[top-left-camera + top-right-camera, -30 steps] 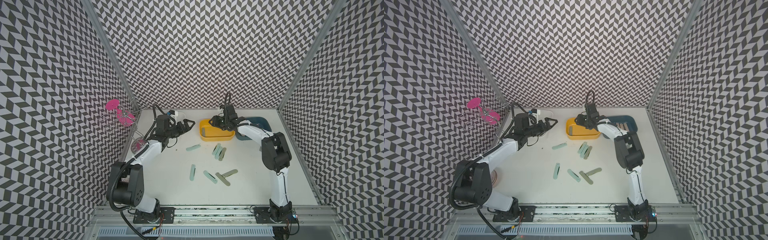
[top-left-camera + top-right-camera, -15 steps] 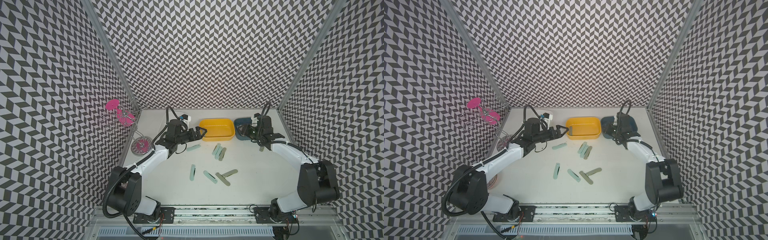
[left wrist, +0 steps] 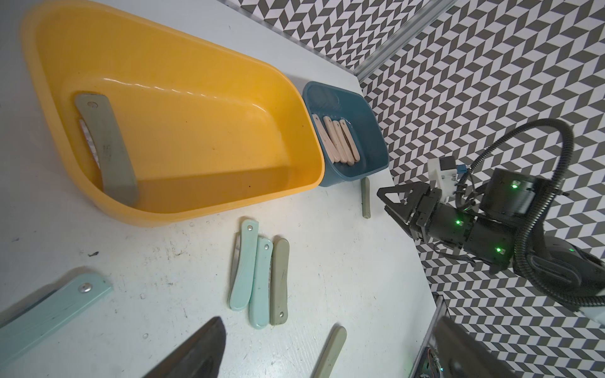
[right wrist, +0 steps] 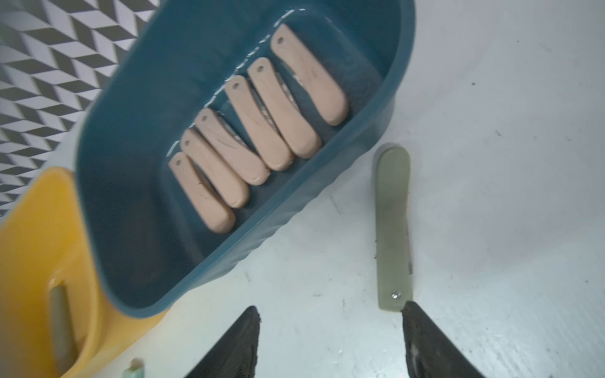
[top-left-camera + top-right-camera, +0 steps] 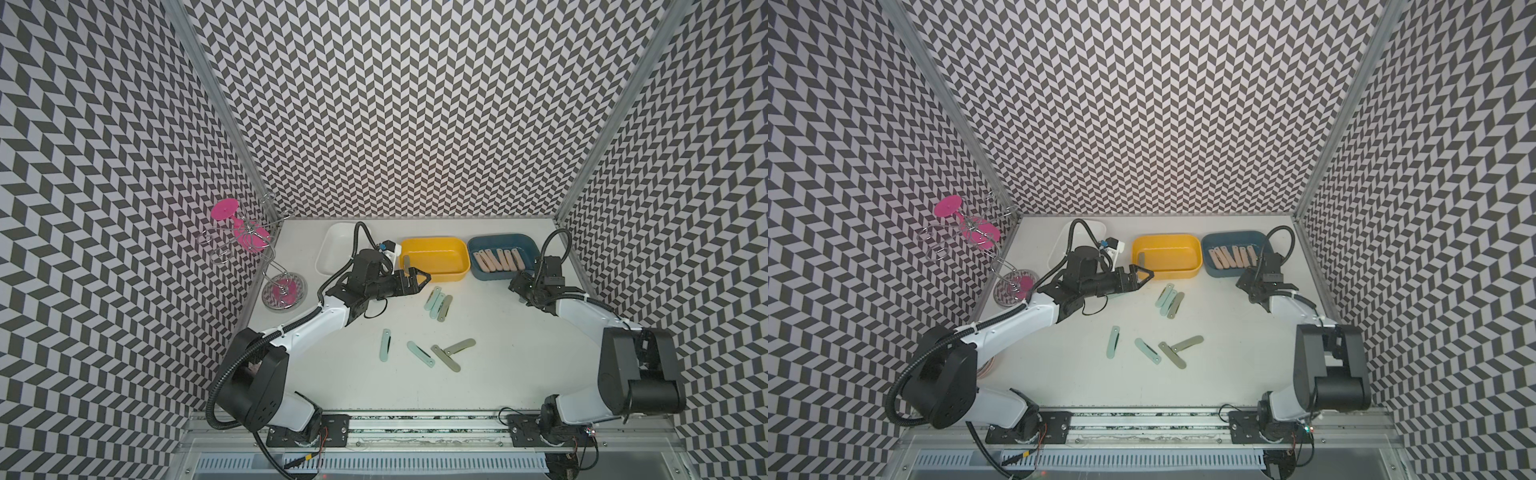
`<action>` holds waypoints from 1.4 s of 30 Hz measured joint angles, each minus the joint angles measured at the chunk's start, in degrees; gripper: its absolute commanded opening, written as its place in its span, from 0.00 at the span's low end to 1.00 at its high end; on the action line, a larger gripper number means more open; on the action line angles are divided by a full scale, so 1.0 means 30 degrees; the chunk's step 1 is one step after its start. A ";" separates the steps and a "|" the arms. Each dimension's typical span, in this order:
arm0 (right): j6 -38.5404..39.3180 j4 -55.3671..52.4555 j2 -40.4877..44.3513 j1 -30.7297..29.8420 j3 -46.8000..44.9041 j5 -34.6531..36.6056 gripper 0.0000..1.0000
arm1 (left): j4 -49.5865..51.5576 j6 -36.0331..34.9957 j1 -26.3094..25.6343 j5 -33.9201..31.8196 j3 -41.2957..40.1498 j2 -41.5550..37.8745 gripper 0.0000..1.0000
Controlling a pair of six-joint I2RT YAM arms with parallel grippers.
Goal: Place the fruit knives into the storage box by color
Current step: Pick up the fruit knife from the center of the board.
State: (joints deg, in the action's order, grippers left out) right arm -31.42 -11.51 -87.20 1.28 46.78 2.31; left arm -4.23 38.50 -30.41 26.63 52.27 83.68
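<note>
Lying beside blue box (image 4: 288, 212), grey-green knife (image 4: 393, 225) ends at fingertip (image 4: 417, 327) of spread right gripper (image 4: 330, 307).

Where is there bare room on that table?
Bare: the front strip between the scattered knives and the front rail, and the stretch between those knives and the right arm. Crowded: the back, around the yellow bin, blue bin and the three-knife cluster.

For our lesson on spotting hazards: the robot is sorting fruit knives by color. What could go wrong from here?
1. The grey-green knife lies close beside the blue box; the open right gripper might nudge the box or skid the knife.
2. Three knives lie touching, two mint, one grey-green; gripping one could drag a neighbour along.
</note>
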 measured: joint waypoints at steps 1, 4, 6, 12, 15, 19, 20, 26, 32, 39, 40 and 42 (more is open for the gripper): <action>0.0117 -0.0058 -0.0437 0.0102 0.0146 0.0291 0.67 | 0.0000 0.0000 0.0000 0.0000 0.0000 0.0000 1.00; 0.0335 -0.0138 -0.1457 0.0284 0.0517 0.0831 0.67 | -0.0015 0.0000 0.0000 0.0000 0.0007 0.0000 1.00; 0.0466 -0.0138 -0.1923 0.0437 0.0699 0.1158 0.66 | -0.0022 0.0015 0.0000 0.0000 0.0007 0.0000 1.00; 0.0911 -0.0117 -0.3388 0.0809 0.1574 0.1778 0.62 | -0.0131 0.0044 0.0000 0.0007 0.0007 0.0058 1.00; 0.1137 -0.0117 -0.4080 0.0867 0.1996 0.1923 0.57 | -0.0146 0.0044 0.0000 0.0007 0.0007 0.0146 1.00; 0.1392 0.0000 -0.4699 0.0918 0.2528 0.1945 0.46 | -0.0175 0.0044 0.0000 0.0007 0.0015 0.0175 1.00; 0.1479 0.0044 -0.4816 0.0925 0.2645 0.1872 0.43 | -0.0219 0.0051 0.0000 0.0015 0.0015 0.0219 1.00; 0.1647 0.0488 -0.4962 0.0925 0.2630 0.1151 0.30 | -0.0299 0.0058 0.0000 0.0015 0.0015 0.0357 1.00; 0.1617 0.1486 -0.4109 0.0925 0.1275 0.0357 0.26 | -0.0386 0.0073 0.0000 0.0007 0.0015 0.0357 1.00; 0.1268 0.2069 -0.1858 0.0525 -0.1406 -0.0940 0.25 | -0.0437 0.0262 -0.0007 0.0007 0.0007 0.0357 1.00; 0.1224 0.2127 -0.1574 0.0350 -0.1734 -0.1056 0.25 | -0.0437 0.0291 -0.0022 0.0007 0.0007 0.0357 1.00; 0.1107 0.2259 -0.1078 -0.0109 -0.2302 -0.1173 0.25 | -0.0444 0.0364 -0.0044 0.0007 0.0000 0.0357 1.00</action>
State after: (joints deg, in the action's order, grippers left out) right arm -28.10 -4.73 -90.43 0.95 39.88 -1.21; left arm -5.56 39.59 -30.55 26.65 52.27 84.75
